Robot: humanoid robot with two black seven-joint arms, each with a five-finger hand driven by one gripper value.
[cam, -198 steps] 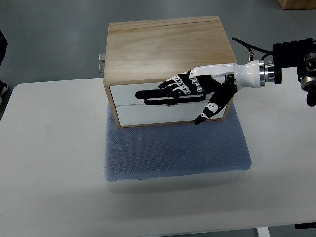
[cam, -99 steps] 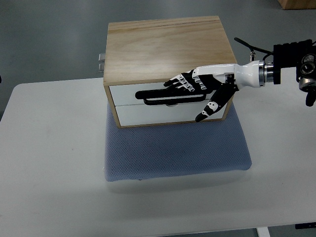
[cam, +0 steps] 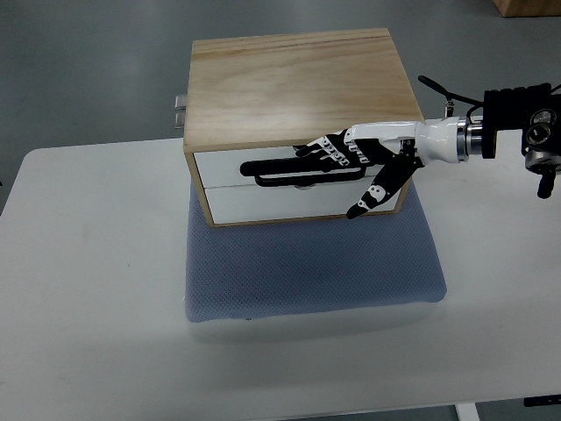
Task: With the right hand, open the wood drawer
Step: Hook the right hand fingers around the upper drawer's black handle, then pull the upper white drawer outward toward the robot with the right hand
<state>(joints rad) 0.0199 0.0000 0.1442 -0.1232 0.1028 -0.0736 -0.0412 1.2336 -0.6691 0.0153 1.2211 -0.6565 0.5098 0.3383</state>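
The right hand (cam: pixel 355 158) has slid slightly rightward along the wooden drawer box's (cam: pixel 298 123) black handle (cam: pixel 302 169), fingers (cam: pixel 326 151) extended over it, thumb splayed below.

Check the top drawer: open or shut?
Shut. The top drawer front sits flush with the lower drawer; the right hand is at its black handle.

A single camera looks steeply down from the robot's own side, at middling range, on a white rectangular table (cam: pixel 96 289) filling the lower frame; grey floor runs across the top, and the right arm enters from the right edge
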